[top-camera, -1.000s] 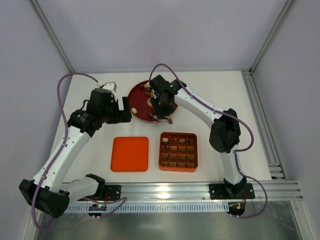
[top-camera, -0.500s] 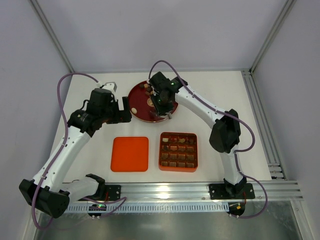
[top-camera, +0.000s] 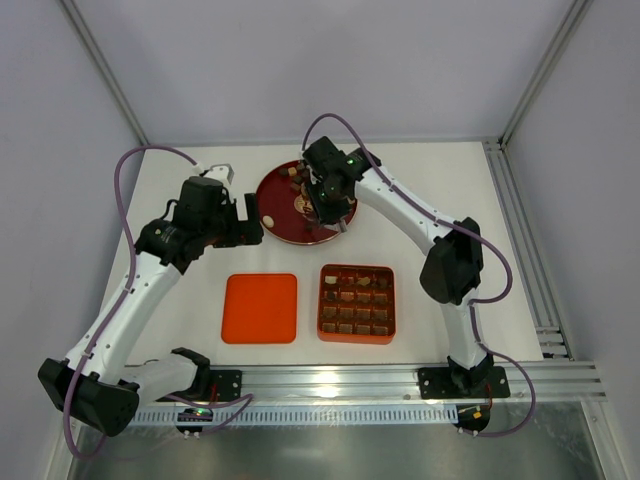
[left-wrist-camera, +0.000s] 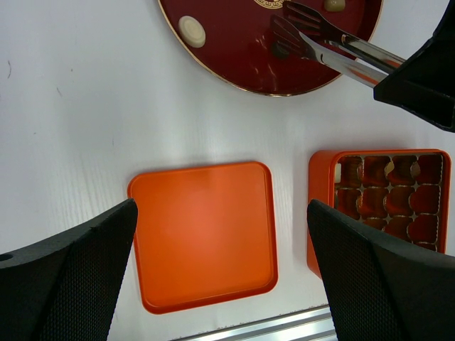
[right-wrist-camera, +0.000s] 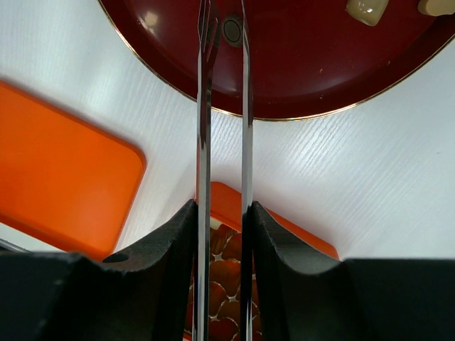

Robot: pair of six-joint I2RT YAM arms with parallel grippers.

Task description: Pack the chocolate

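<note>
Right end effector (right-wrist-camera: 220, 213) clamps tweezers (right-wrist-camera: 206, 106) over the red plate (right-wrist-camera: 320, 71); left end effector (left-wrist-camera: 222, 209) gapes above white table (left-wrist-camera: 71, 106).

No text, label or number can be read. A gold mark (left-wrist-camera: 272, 3) on the red plate (left-wrist-camera: 234, 50), left-wrist view at 12 o'clock, is cut off and illegible.

We see the right gripper (right-wrist-camera: 220, 220) clamping the metal tweezers (right-wrist-camera: 247, 114), whose tips flank a small dark round chocolate (right-wrist-camera: 232, 30) on the red plate (right-wrist-camera: 298, 78). Cream pieces (right-wrist-camera: 367, 8) lie farther right on it. The orange lid (right-wrist-camera: 64, 170) sits left, the gridded box (right-wrist-camera: 231, 266) beneath our fingers.
</note>
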